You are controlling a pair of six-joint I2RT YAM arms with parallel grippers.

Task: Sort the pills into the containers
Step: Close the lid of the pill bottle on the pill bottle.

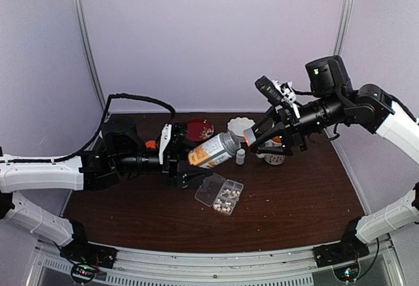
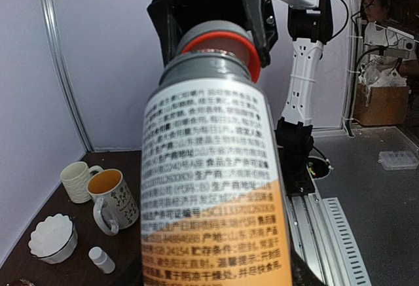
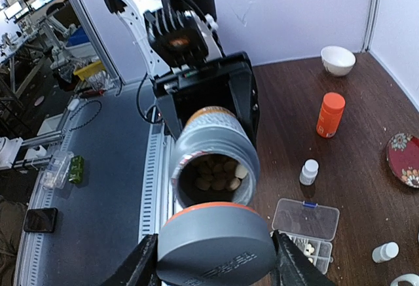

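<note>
While one bottle (image 1: 213,150) gapes, one cap (image 3: 216,243), one pillbox (image 1: 208,191)

fig. dark brown wooden table (image 1: 294,197). near its middle lies a flat clear pill box (image 1: 221,194), lid open. behind it stand a small white bottle (image 1: 240,157), a cream mug (image 2: 78,181), a mug with an orange inside (image 2: 112,201) and a white scalloped bowl (image 1: 239,125). a red patterned plate (image 1: 200,129) lies beside the bowl; an orange bottle (image 3: 330,114) stands apart from the plate.
</note>
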